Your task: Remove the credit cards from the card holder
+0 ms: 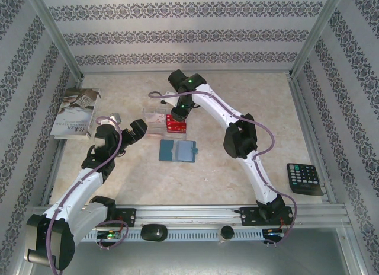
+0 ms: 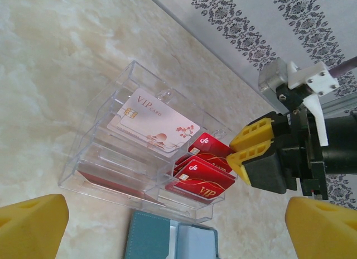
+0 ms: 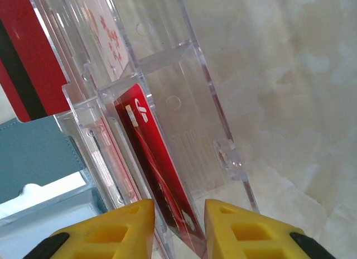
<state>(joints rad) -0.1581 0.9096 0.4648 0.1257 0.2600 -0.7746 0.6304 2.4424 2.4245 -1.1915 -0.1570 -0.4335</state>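
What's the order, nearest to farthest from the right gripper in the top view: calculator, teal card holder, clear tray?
1. clear tray, at the right gripper.
2. teal card holder, just nearer the bases.
3. black calculator, far right table edge.

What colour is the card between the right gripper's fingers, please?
The card is red, clearest in the right wrist view.

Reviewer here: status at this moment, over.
Left gripper open, near the clear tray. Right gripper astride a red card standing in that tray, grip unconfirmed. Teal wallet lies open beside it. No obstruction seen.
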